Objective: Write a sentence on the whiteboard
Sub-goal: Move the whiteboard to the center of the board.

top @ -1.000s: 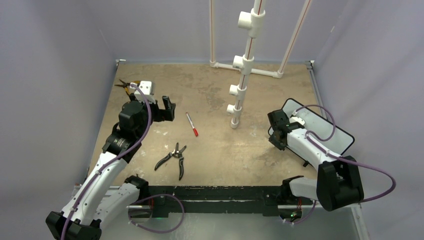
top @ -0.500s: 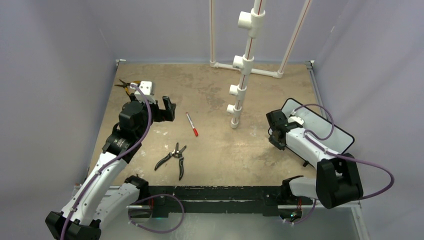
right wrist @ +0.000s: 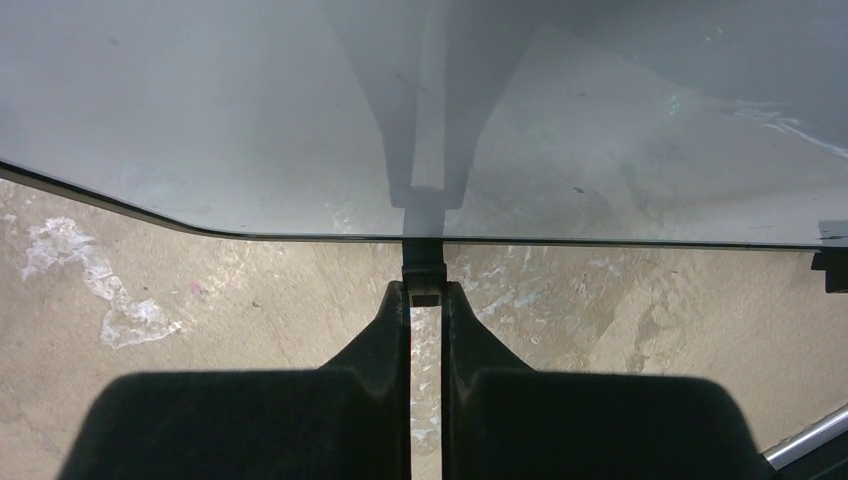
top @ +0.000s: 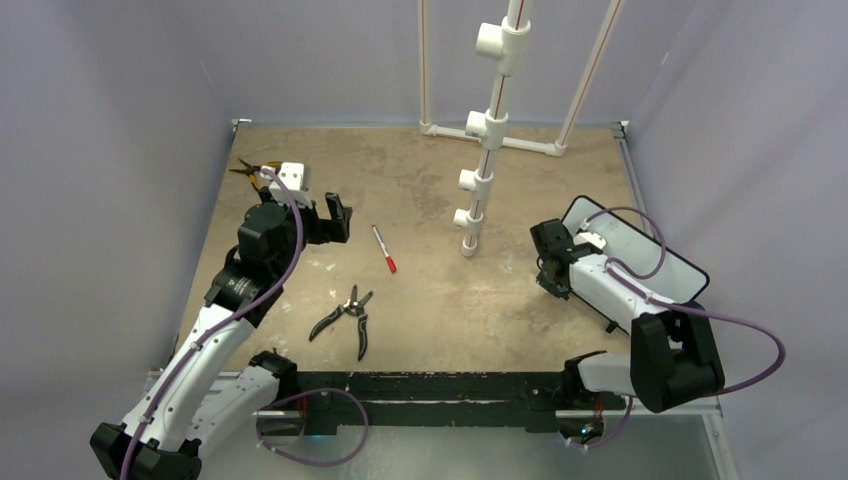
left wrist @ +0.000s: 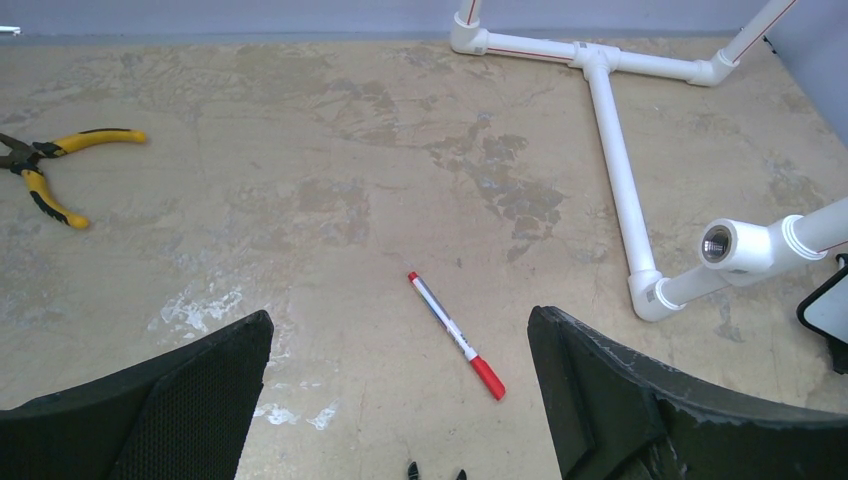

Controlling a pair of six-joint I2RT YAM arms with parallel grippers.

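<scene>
Whiteboard lies on the R side of the counter: glossy white face, thin blk frame, rounded corners, surface mirroring my own fingertips. R jaws are pinched shut on a small blk tab at the frame's near edge, one finger each side of it. R arm is folded, elbow high by its base, forearm reaching fwd over the board w/ the purple cable looped above. L arm stretches fwd on the L side; L jaws are spread fully wide, holding nothing, above the counter, w/ a red-capped pen lying beyond them.
</scene>
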